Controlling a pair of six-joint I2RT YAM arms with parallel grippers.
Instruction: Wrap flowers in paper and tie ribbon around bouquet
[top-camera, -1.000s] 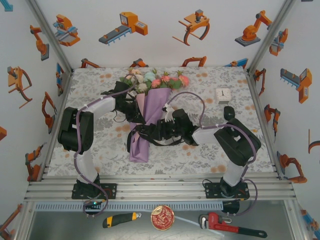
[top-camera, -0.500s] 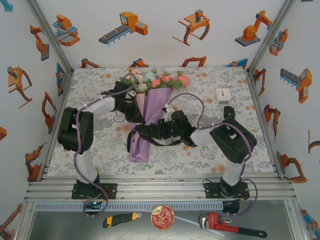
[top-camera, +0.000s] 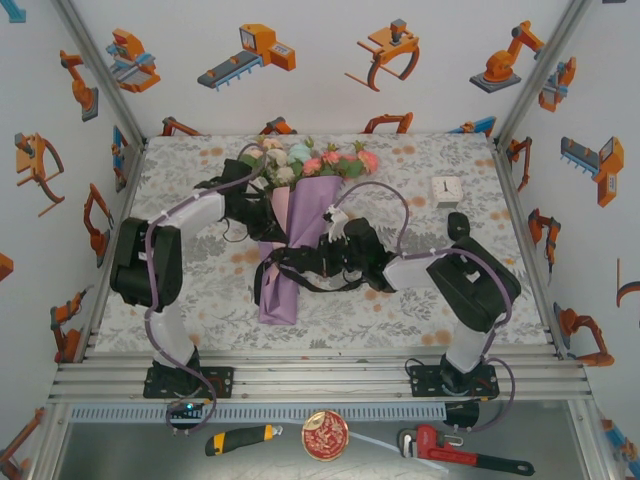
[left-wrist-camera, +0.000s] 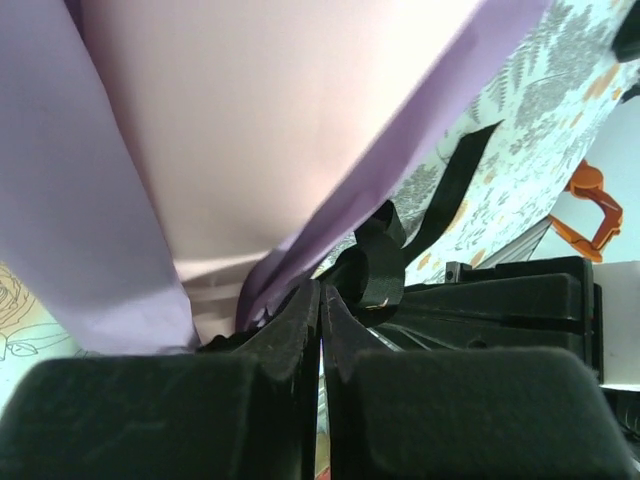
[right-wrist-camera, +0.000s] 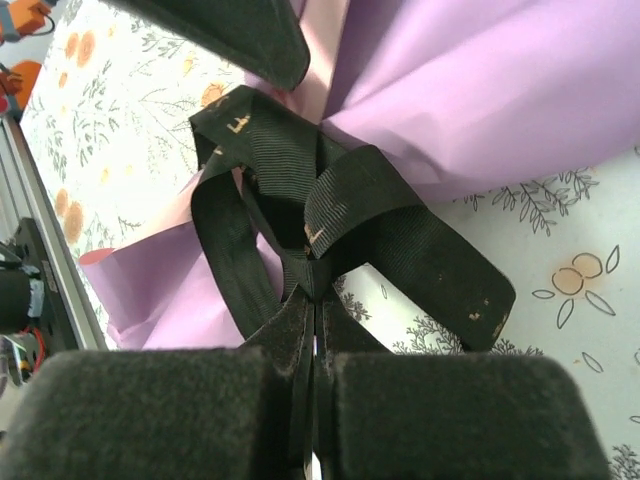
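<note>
Two arms (top-camera: 190, 215) bent inward at bouquet (top-camera: 300, 225), right jaws pinching ribbon (right-wrist-camera: 330, 210)

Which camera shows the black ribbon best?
The right wrist view: the ribbon is close up, looped and crossed on the paper. The left wrist view catches one curl and a tail; the top view, a small dark band.

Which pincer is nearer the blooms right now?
Left. The left pincer is at the paper's left edge, close to the blooms; the right pincer is further down toward the stem end, shut on the ribbon.
</note>
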